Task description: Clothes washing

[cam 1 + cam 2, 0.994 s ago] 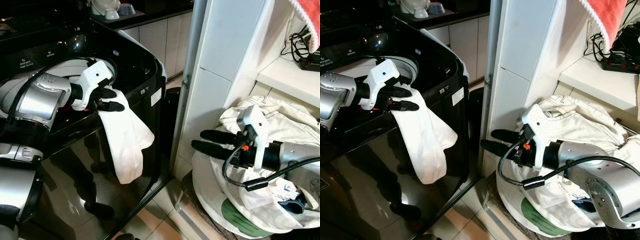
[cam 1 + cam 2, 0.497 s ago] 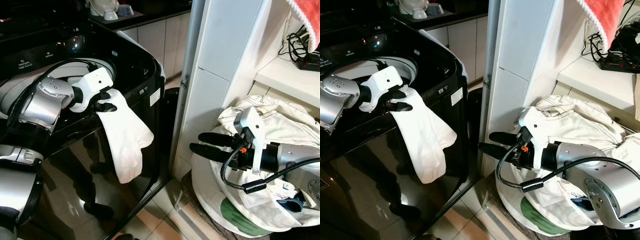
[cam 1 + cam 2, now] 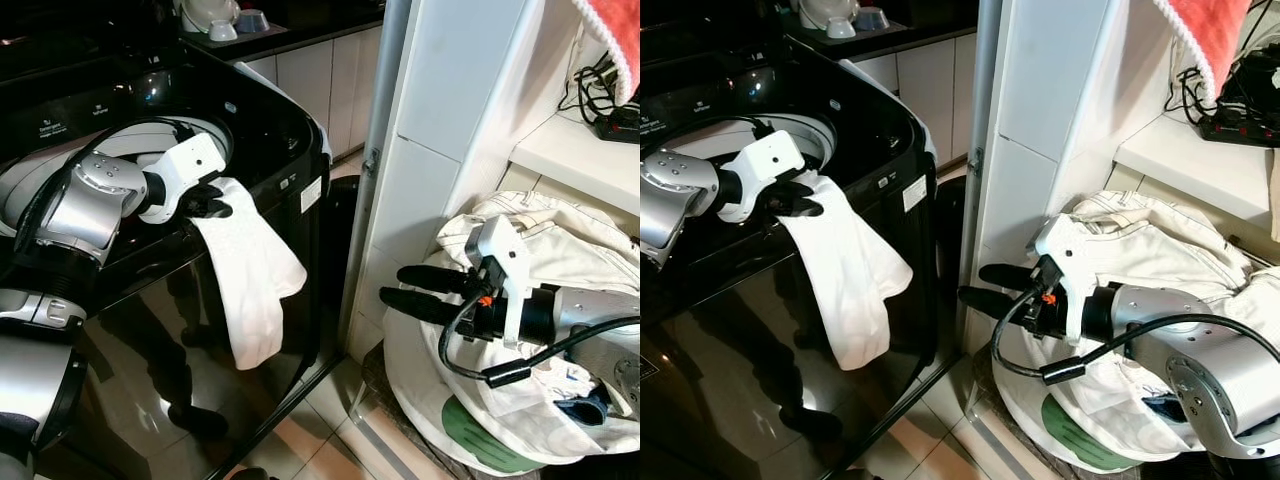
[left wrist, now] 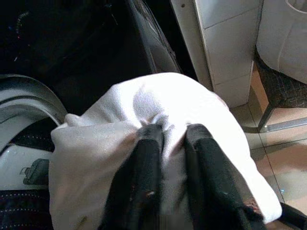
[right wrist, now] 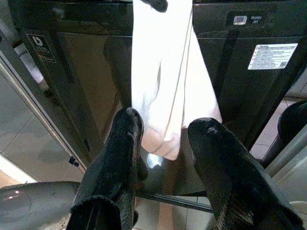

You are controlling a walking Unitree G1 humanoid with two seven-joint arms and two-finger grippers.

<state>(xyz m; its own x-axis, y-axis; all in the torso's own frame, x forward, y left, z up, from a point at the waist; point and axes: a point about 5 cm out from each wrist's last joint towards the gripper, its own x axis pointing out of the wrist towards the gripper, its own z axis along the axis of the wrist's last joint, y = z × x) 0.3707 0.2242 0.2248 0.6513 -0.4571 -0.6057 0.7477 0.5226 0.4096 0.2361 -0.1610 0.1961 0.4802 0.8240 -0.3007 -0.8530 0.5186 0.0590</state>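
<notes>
1. The 2 head views look forward and down from above, sharing the black washing machine (image 3: 250,140) and the laundry bag (image 3: 560,250).
2. The left wrist view looks along its claw (image 4: 175,139), very near the white cloth (image 4: 144,105).
3. The right wrist view looks along its claw (image 5: 165,129), facing the machine's front, where the same cloth hangs farther off.

White cloth (image 4: 144,110) in left hand (image 4: 173,139)
</notes>
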